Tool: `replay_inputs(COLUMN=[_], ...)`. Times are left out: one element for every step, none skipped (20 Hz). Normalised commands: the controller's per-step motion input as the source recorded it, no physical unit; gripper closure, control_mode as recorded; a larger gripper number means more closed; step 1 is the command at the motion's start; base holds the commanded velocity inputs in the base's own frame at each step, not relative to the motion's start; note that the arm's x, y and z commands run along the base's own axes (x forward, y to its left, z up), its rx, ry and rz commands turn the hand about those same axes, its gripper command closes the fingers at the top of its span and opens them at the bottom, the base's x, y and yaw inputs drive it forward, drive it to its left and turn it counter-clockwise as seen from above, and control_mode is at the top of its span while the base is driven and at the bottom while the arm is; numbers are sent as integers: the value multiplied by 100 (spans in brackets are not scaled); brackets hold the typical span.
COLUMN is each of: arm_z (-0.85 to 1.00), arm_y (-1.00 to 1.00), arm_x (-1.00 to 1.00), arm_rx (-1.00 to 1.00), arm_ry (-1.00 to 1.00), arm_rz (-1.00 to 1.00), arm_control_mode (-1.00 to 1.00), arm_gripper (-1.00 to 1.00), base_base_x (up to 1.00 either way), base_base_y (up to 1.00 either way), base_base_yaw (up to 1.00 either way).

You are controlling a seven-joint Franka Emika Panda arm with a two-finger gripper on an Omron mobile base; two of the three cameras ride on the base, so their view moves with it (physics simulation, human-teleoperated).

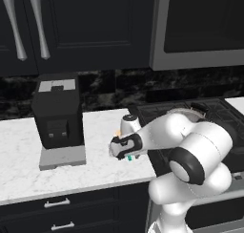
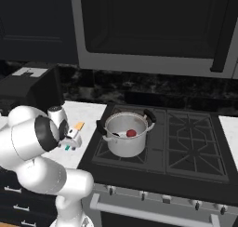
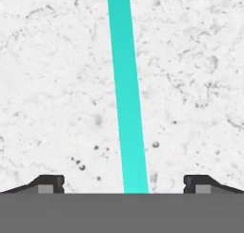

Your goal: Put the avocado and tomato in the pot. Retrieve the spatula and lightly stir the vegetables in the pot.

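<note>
A black coffee machine stands on the white marble counter, well to the left of the stove. Between the machine and the stove the gripper hangs low over the counter, pointing down, its jaws spread wide with nothing between them but the spatula lying flat on the marble below. In the hand view the teal handle runs as one long straight strip from the gap between the two fingertips away toward the top, midway between them and touching neither. In the right base view the spatula's yellow-orange head points away from the robot toward the back wall, and the teal end shows just under the hand. The pot sits on the stove's left burner, right of the spatula, with the tomato inside it.
</note>
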Motion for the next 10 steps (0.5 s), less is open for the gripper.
replay_inputs(arm_z=[-60, -56, -57, -62, -64, -61, -60, -60, -63, -65], arm_y=[0, 0, -6, -9, -4, 0, 0, 0, 0, -1], arm_x=[0, 0, 0, -9, -17, -9, -6, -5, -10, -9], arm_rx=[0, 0, 0, 0, 0, 0, 0, 0, 0, 0], arm_ry=[0, 0, 0, 0, 0, 0, -1, -2, -1, -1], arm_rz=[0, 0, 0, 0, 0, 0, 0, 0, 0, 0], arm_control_mode=[-100, -100, -100, -100, -100, -100, -100, -100, -100, -100], arm_gripper=[100, 100, 100, 100, 100, 100, 100, 100, 100, 100], base_base_x=[0, 0, 0, 0, 0, 0, 0, 0, 0, 0], base_base_y=[0, 0, 0, 0, 0, 0, 0, 0, 0, 0], base_base_yaw=[0, 0, 0, 0, 0, 0, 0, 0, 0, 0])
